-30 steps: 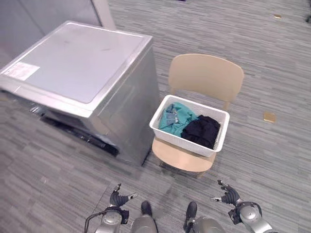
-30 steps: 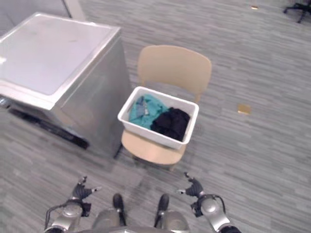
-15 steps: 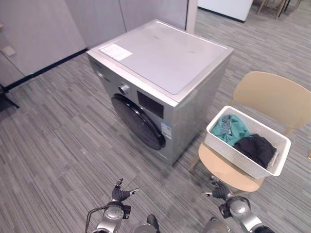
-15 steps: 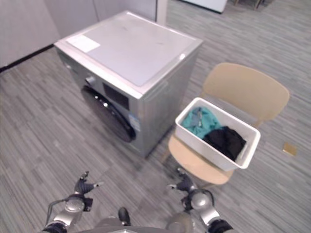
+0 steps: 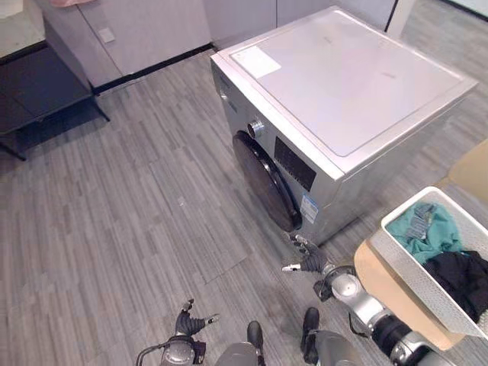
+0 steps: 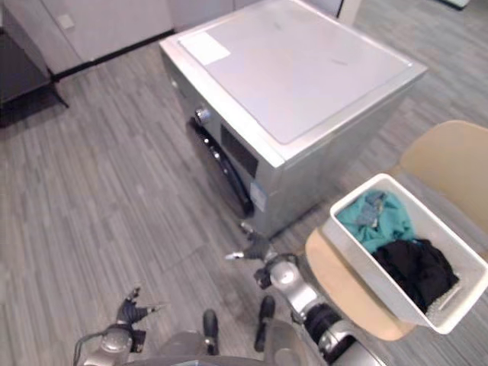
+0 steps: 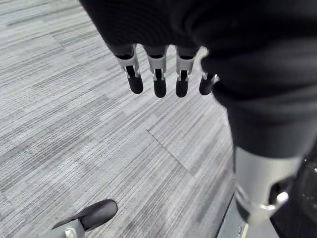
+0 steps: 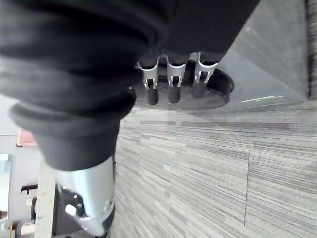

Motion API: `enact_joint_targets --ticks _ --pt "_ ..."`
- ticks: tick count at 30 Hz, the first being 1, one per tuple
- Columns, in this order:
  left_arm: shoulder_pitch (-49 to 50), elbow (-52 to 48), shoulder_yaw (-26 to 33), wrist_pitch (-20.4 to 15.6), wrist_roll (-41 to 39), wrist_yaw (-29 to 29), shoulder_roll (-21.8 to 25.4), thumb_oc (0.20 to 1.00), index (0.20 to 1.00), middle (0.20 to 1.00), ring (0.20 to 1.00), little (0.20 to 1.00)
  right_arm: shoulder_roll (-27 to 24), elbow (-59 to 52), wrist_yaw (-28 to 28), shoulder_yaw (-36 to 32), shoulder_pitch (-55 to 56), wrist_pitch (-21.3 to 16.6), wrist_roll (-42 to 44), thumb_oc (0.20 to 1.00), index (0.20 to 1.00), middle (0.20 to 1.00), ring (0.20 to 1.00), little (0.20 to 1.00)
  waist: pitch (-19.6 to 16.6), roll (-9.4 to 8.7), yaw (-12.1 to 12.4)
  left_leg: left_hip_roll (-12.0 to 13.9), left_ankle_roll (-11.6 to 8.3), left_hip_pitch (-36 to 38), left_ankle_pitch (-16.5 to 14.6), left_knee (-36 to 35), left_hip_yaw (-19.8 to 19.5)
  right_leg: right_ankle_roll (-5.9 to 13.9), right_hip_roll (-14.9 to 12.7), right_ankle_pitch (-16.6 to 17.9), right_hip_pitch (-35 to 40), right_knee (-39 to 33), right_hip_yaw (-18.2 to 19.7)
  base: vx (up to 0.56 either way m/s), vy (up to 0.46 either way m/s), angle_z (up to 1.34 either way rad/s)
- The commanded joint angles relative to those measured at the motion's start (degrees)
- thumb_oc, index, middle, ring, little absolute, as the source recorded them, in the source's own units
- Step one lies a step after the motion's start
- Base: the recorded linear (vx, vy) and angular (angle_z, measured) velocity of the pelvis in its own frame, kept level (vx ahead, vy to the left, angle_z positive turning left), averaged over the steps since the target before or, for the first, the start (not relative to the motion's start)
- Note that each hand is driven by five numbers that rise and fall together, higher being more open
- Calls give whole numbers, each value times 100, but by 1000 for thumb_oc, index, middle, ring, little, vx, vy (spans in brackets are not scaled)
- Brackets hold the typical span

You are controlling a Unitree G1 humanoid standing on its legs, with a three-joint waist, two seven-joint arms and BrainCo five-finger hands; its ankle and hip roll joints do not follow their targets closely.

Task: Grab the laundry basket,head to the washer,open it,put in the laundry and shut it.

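The white laundry basket point(image 6: 429, 310) stands on a tan chair point(image 6: 343, 290) at the right, holding a teal garment point(image 6: 377, 221) and a black garment point(image 6: 415, 267). Left of it is the silver washer point(image 5: 343, 84), its round dark door point(image 5: 267, 179) shut. My right hand point(image 5: 309, 261) hangs open low in front of the washer, just below the door and apart from it; the right wrist view shows its straight fingers point(image 8: 171, 87) before the door point(image 8: 213, 89). My left hand point(image 5: 187, 328) is open well above the floor, with its fingers point(image 7: 158, 82) straight and holding nothing.
A dark low shelf point(image 5: 46, 91) stands at the upper left against grey wall panels point(image 5: 152, 30). Grey striped floor point(image 5: 114, 229) stretches in front of the washer. The chair's back point(image 6: 450, 160) rises beyond the basket.
The camera has swung left, so the washer's front now faces me and the basket sits at the right edge. My right hand has come up toward the washer door.
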Motion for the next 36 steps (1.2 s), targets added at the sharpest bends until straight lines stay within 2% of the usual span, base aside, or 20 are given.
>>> enact_joint_targets --ticks 1,3,9,15,17,22,27,28,30,31,32,33,34,36 --pt "-425 64 -66 -103 93 71 174 1000 1000 1000 1000 1000 260 49 -260 61 -334 -270 147 1000 1000 1000 1000 1000 -35 -326 59 -328 -155 -336 -203 212 -14 455 -224 -405 562 -774 46 -76 -6 21" --pt "-499 -112 -133 -158 -8 172 240 1000 1000 1000 1000 1000 240 130 -607 -185 -764 -313 280 1000 1000 1000 1000 1000 179 -232 147 -308 -176 -577 -118 223 -62 449 -248 -348 376 -771 31 -121 4 19" --pt "-622 -422 -240 -300 -169 297 470 1000 1000 1000 1000 1000 76 653 -1252 -801 -1732 -369 615 1000 1000 1000 1000 1000 469 -108 307 -288 -183 -1140 65 230 -132 439 -298 -226 -200 -656 38 -114 21 3" --pt "-789 -600 -383 -367 -231 322 682 1000 1000 1000 1000 1000 7 1165 -1358 -887 -2494 -365 1024 1000 1000 1000 1000 1000 669 10 466 -303 -182 -1503 184 231 -208 424 -426 -171 -571 -535 22 -49 23 0" --pt "-807 -632 -435 -387 -255 314 711 1000 1000 1000 1000 1000 12 1287 -1358 -875 -2638 -360 1084 1000 1000 1000 1000 1000 685 43 514 -309 -221 -1475 85 215 -272 462 -435 -279 -550 -505 53 54 19 6" --pt "-953 -629 -594 -413 -382 281 786 1000 1000 1000 1000 1000 24 1637 -1353 -835 -3296 -351 1341 1000 1000 1000 1000 1000 778 148 661 -344 -243 -1631 188 165 -377 477 -513 -242 -666 -513 -26 9 24 7" --pt "-1165 -370 -639 -380 -434 321 748 1000 1000 1000 1000 1000 378 1343 -1143 -441 -3578 -341 1541 1000 1000 1000 1000 1000 811 98 767 -364 -253 -1683 226 106 -486 495 -537 -229 -667 -549 -109 17 22 19" --pt "-1206 -308 -637 -372 -419 341 737 1000 1000 1000 1000 1000 463 1148 -1067 -296 -3544 -338 1540 1000 1000 1000 1000 1000 823 58 768 -372 -208 -1770 332 130 -466 461 -556 -103 -723 -563 -161 -31 30 9" --pt "-1306 -165 -611 -333 -378 388 700 1000 1000 1000 1000 1000 670 679 -825 91 -3453 -308 1509 1000 1000 1000 1000 1000 847 -44 785 -373 -202 -1762 300 150 -497 460 -555 -114 -693 -549 -167 12 -8 8" --pt "-1424 21 -619 -283 -335 436 660 1000 1000 1000 1000 1000 954 59 -460 634 -3328 -314 1593 1000 1000 1000 1000 1000 908 -177 800 -355 -204 -1776 258 213 -544 457 -554 -148 -675 -492 -195 41 -31 6" --pt "-1424 22 -617 -284 -335 437 659 1000 1000 1000 1000 1000 953 57 -460 636 -3327 -313 1594 1000 1000 1000 1000 1000 909 -176 796 -356 -204 -1777 257 215 -546 457 -555 -150 -674 -490 -197 49 -83 3" --pt "-1545 144 -646 -256 -286 473 651 1000 1000 1000 1000 1000 1320 -481 -25 1269 -3265 -275 1557 1000 1000 1000 1000 1000 958 -280 848 -347 -208 -1795 206 298 -608 438 -554 -206 -644 -438 -238 21 -51 2" --pt "-1545 145 -644 -257 -286 472 650 1000 1000 1000 1000 1000 1320 -482 -25 1271 -3264 -274 1557 1000 1000 1000 1000 1000 959 -279 842 -348 -208 -1795 204 301 -612 438 -555 -209 -641 -436 -242 36 -101 5" --pt "-1686 206 -705 -274 -286 545 661 1000 1000 1000 1000 1000 1740 -967 254 1763 -3523 -347 1358 1000 1000 1000 1000 1000 1020 -349 946 -349 -221 -1832 148 416 -732 417 -572 -281 -597 -363 -336 28 -116 20"
